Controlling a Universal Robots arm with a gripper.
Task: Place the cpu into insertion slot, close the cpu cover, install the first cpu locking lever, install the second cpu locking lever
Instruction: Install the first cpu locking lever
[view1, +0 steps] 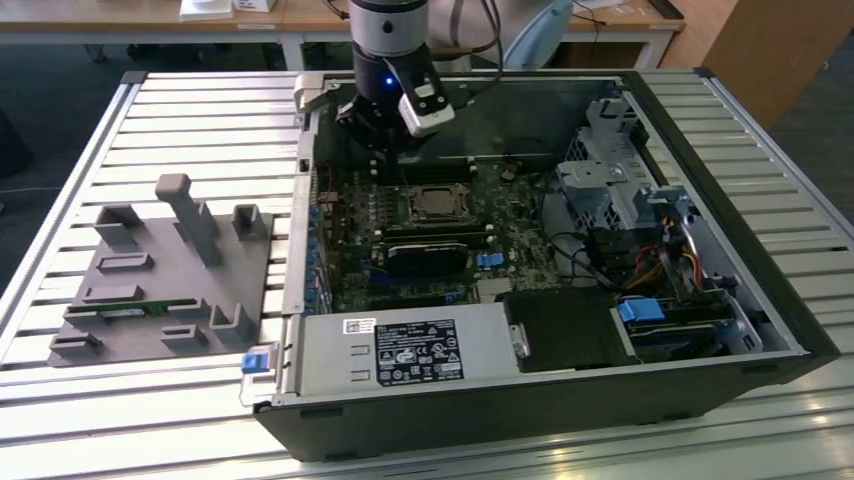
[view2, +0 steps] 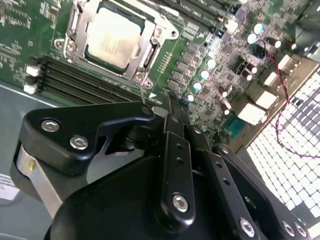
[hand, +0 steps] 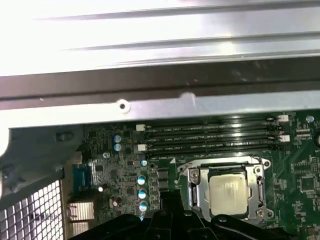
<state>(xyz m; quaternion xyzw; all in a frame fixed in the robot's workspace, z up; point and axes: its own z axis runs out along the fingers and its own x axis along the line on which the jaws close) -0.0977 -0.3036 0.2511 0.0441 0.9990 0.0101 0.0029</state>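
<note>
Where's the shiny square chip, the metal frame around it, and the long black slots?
cpu (hand: 228, 190): first wrist view, middle of its silvery top.
cpu cover (hand: 196, 192): first wrist view, frame's side bar beside the chip.
memory slots (hand: 210, 131): first wrist view, middle of one long slot.

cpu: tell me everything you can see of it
The cpu is a thin square chip with a pale silvery metal top. It lies flat on the green board, next to the black memory slots. The cover frames its edges; its top shows through the window. The tool is clear of it.
</note>
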